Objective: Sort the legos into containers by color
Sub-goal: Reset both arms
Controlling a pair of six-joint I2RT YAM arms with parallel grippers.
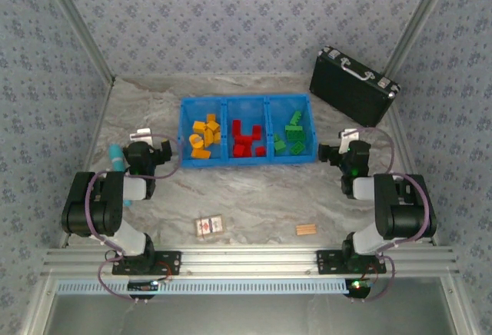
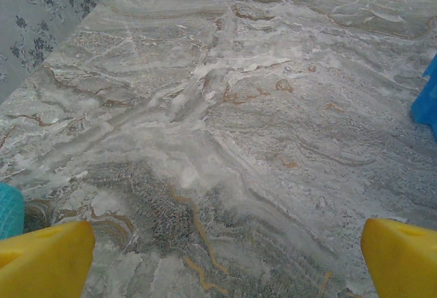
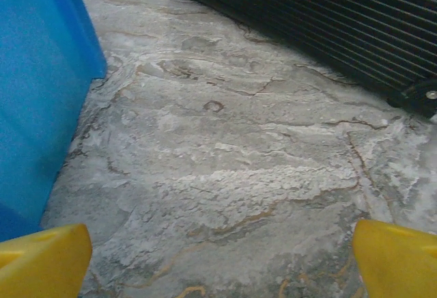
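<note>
The blue tray (image 1: 223,131) stands at the back middle of the table, its three containers side by side. Orange-yellow legos (image 1: 204,137) lie in the left one, red legos (image 1: 246,140) in the middle one, green legos (image 1: 295,137) in the right one. My left gripper (image 1: 143,137) hovers left of the tray, open, with bare marble between its yellow fingertips (image 2: 42,260). The right gripper (image 1: 350,135) is right of the tray, also open and holding nothing, and the tray's blue wall (image 3: 41,79) rises at its left.
A black metal-edged case (image 1: 354,85) lies at the back right, close ahead of the right gripper (image 3: 222,271). A teal cylinder (image 1: 115,155) lies by the left arm. A small printed box (image 1: 208,227) and a tan wooden block (image 1: 306,230) sit near the front edge.
</note>
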